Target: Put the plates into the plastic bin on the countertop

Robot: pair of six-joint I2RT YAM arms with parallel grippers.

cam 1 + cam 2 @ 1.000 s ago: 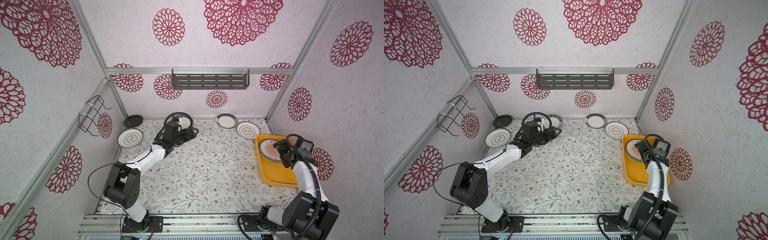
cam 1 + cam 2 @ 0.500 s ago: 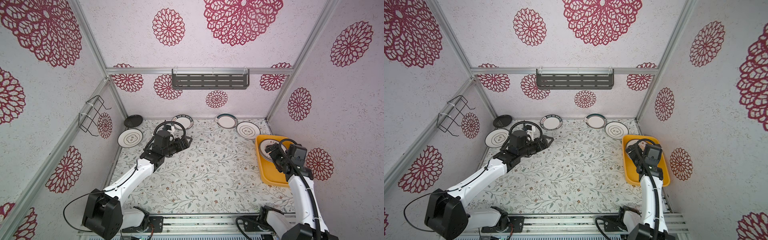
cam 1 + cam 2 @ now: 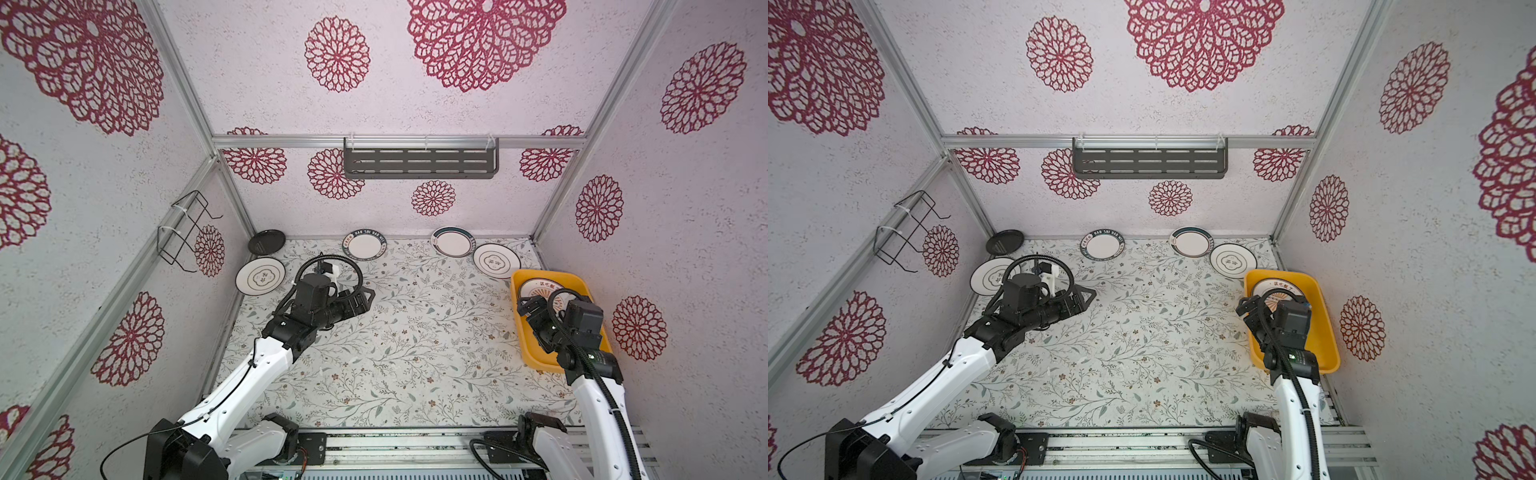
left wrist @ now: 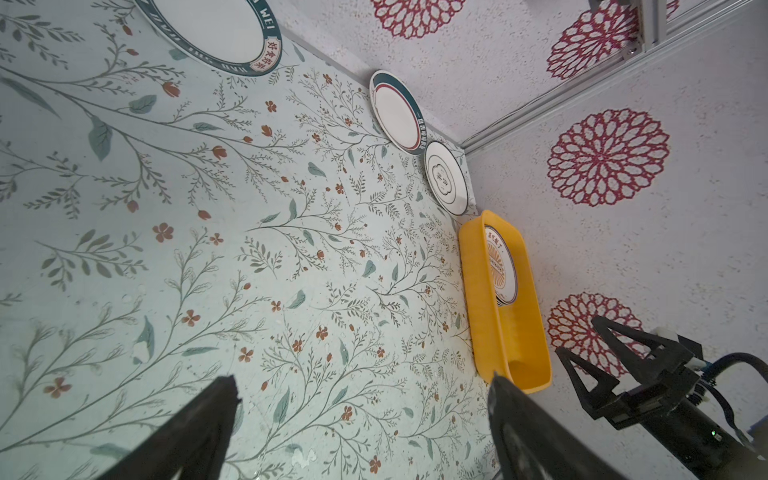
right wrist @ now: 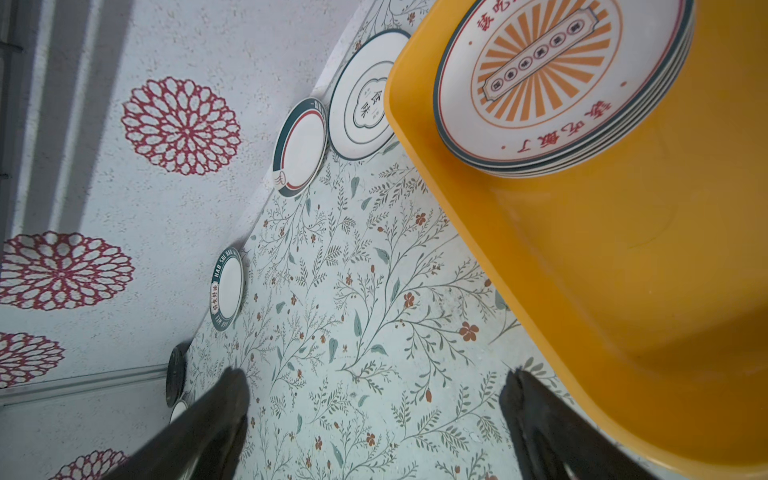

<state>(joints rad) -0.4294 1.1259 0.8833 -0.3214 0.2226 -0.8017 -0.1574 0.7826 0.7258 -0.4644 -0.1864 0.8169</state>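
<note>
Found left gripper [image 3: 361, 300] spread wide, empty, above left countertop [image 3: 415, 340]. Found right gripper [image 3: 530, 314] equally wide, empty, at left rim of plastic bin [image 3: 544, 274]. Saw stacked plates [image 5: 552, 79] in its far end, five loose plates [image 3: 365, 245] near far wall.

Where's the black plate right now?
In both top views the black plate sits in the far left corner of the countertop, just behind the line-motif plate and left of the lettered plate.
</note>
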